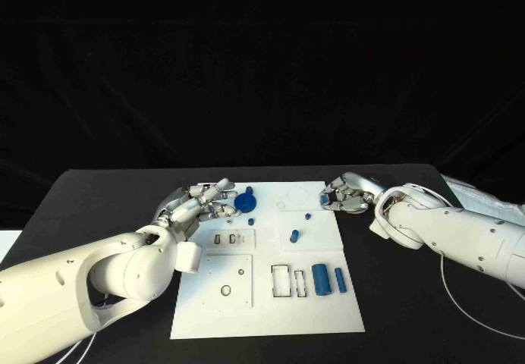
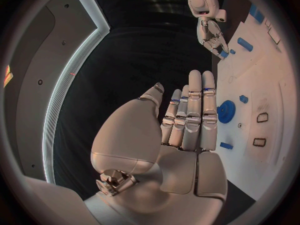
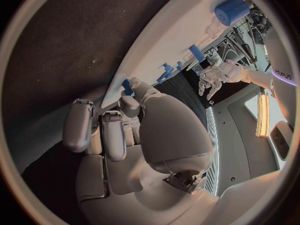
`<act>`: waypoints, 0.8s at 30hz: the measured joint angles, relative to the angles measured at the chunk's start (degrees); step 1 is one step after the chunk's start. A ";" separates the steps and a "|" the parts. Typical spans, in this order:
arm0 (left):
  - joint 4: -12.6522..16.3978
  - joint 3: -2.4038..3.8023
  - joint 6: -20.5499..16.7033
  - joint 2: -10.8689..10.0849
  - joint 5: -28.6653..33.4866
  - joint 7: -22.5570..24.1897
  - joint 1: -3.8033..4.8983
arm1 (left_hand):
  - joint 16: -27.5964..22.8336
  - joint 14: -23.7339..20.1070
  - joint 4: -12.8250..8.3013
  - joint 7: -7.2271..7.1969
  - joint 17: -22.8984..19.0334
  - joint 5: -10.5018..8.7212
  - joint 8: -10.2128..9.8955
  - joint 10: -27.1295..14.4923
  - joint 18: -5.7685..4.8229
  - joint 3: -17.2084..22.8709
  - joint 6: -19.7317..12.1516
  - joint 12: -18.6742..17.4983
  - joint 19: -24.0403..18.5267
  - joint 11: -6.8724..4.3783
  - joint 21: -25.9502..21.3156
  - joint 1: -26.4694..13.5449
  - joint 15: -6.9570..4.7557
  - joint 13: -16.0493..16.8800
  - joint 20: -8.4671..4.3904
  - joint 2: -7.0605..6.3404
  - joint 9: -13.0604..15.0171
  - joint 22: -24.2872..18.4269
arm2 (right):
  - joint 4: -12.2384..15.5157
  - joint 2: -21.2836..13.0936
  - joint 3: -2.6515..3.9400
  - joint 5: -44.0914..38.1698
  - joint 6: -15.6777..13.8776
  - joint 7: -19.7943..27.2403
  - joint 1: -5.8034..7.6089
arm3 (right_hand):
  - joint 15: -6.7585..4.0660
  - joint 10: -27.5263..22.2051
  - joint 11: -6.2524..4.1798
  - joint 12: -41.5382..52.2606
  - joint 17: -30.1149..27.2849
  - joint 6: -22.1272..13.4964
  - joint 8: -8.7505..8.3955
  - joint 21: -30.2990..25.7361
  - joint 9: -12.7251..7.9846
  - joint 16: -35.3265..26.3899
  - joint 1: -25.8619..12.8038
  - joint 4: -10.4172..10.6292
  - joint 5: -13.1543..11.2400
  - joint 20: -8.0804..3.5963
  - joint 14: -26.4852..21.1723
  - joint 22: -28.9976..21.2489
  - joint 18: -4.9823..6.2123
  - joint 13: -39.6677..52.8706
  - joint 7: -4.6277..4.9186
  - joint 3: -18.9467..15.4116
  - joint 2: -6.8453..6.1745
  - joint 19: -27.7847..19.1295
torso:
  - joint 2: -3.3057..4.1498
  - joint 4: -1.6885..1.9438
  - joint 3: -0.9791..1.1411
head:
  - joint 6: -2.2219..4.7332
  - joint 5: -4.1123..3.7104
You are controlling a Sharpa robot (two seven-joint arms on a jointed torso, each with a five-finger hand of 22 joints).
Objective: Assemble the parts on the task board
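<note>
Left fingers [image 1: 219, 191] well above the board, short of blue gear [image 1: 246, 202].

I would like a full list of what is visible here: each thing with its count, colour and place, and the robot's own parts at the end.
table: one, black, under everything.
task board: one, white, middle of the table.
gear: one, blue, far left part of the board, lower than the left hand.
large cylinder: one, blue, near right part of the board.
thin rod: one, blue, right beside the large cylinder.
small pieces: several, blue, scattered mid-board.
left hand: silver, fingers apart, above the board's far left edge.
right hand: silver, at the board's far right corner, a small blue piece at its fingers.
</note>
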 measured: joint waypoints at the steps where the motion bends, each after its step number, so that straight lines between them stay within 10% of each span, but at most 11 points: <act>1: 0.00 0.00 0.00 0.00 0.00 -0.01 0.00 | 0.00 0.00 0.00 0.00 0.00 0.00 0.00 0.00 0.00 0.00 0.00 0.00 0.00 0.00 0.00 0.00 0.00 0.00 0.00 0.00 0.00 0.00 | -0.05 0.02 0.00 -0.01 0.01 -0.03 0.00 | 0.00 0.00 0.00 0.00 0.00 0.00 0.00 0.00 0.00 0.00 0.00 0.00 0.00 0.00 0.00 0.00 0.00 0.00 0.00 0.00 0.00 0.00 | 0.00 0.00 0.00 | -0.01 0.01; 24: -0.14 0.00 0.06 -0.03 0.00 -0.26 0.00 | 0.23 -0.21 -0.16 0.00 0.20 0.00 0.00 0.00 0.00 0.16 0.00 0.00 0.00 0.00 0.23 0.00 -0.21 0.00 0.00 0.00 -0.01 0.04 | 1.54 0.16 0.04 2.06 -1.27 -0.66 -0.01 | -1.34 2.33 -1.96 2.89 0.04 5.05 2.56 0.22 0.78 0.00 -1.64 -0.01 -0.12 -1.13 -0.11 0.08 0.01 2.88 -1.91 0.61 0.93 0.30 | -0.05 -0.03 0.06 | -0.16 0.04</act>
